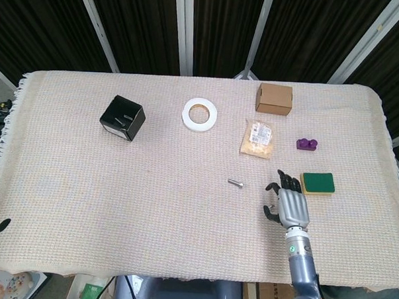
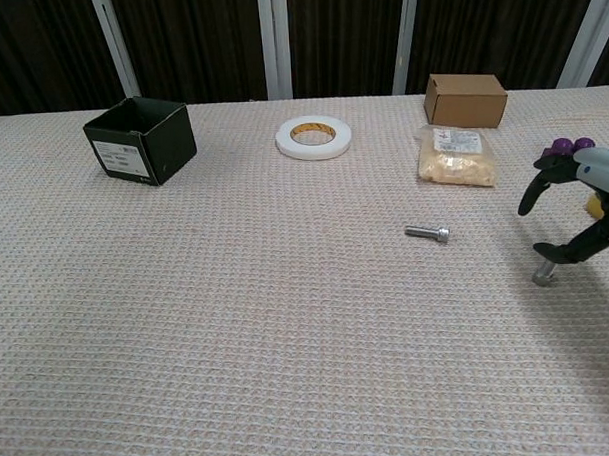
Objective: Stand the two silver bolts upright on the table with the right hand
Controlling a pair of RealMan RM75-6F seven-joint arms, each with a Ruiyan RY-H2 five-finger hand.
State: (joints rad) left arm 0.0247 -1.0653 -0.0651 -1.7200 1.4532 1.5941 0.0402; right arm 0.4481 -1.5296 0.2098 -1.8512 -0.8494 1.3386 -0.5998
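Chest view | right hand (image 2: 584,203) fingers spread, empty | upright bolt (image 2: 542,274) beneath | lying bolt (image 2: 427,233) near snack bag (image 2: 456,155)

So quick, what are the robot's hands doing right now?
Left hand: not in view.
Right hand: open, fingers spread, holding nothing; one bolt stands upright just below it.

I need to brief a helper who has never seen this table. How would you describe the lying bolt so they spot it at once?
Start at the white tape roll at the back middle of the cloth-covered table, then come toward the front and slightly right, past the snack bag. The lying bolt is alone on bare cloth there. Unlike the upright bolt under the right hand, it lies flat.
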